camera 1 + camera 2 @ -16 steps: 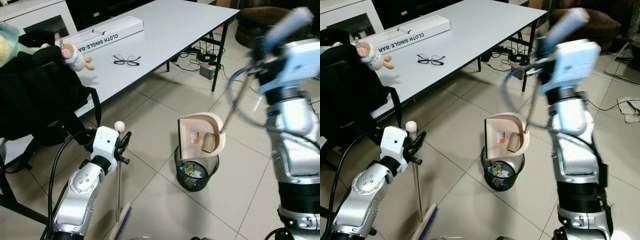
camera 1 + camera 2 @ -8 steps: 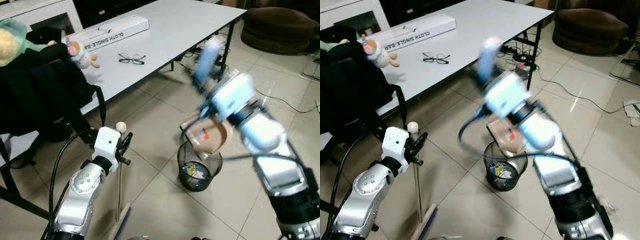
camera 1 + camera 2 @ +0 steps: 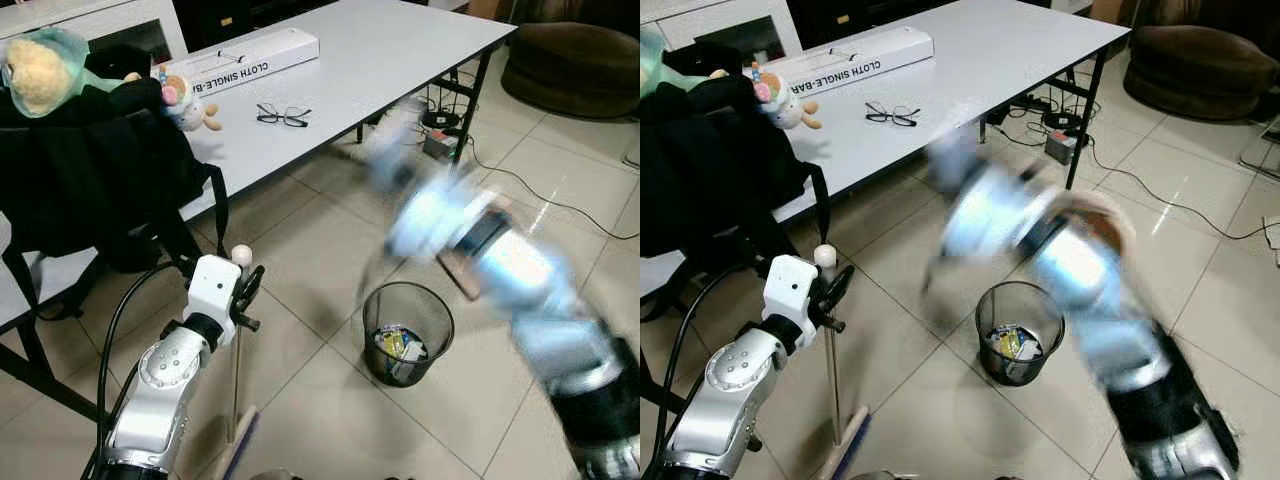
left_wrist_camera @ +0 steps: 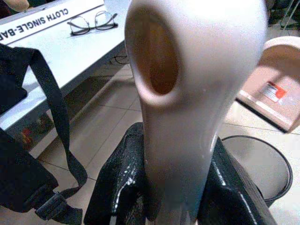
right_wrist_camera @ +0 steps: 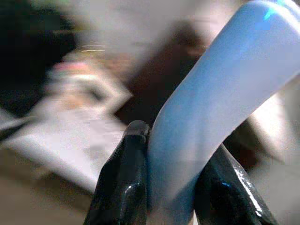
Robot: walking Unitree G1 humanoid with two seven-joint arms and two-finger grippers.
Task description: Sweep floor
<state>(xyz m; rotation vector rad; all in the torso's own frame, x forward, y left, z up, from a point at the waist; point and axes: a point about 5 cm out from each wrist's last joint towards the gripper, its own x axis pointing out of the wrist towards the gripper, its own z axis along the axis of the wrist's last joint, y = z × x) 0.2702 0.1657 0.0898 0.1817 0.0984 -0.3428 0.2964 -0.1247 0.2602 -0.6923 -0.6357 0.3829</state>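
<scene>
left gripper (image 4: 176, 187): jaws clamped on broom handle (image 3: 238, 330), lower left. right gripper (image 5: 171, 187): jaws clamped on blue dustpan handle (image 5: 220, 89); dustpan (image 4: 281, 84) behind bin (image 3: 407, 332), to its right.

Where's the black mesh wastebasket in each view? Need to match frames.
Left eye view: black wire-mesh wastebasket on the floor, lower centre-right.
Right eye view: lower centre.
Left wrist view: beyond the beige broom handle, partly cut off.
Right wrist view: too blurred to tell.
Shared landmark: black-framed eyeglasses on the table.
</scene>
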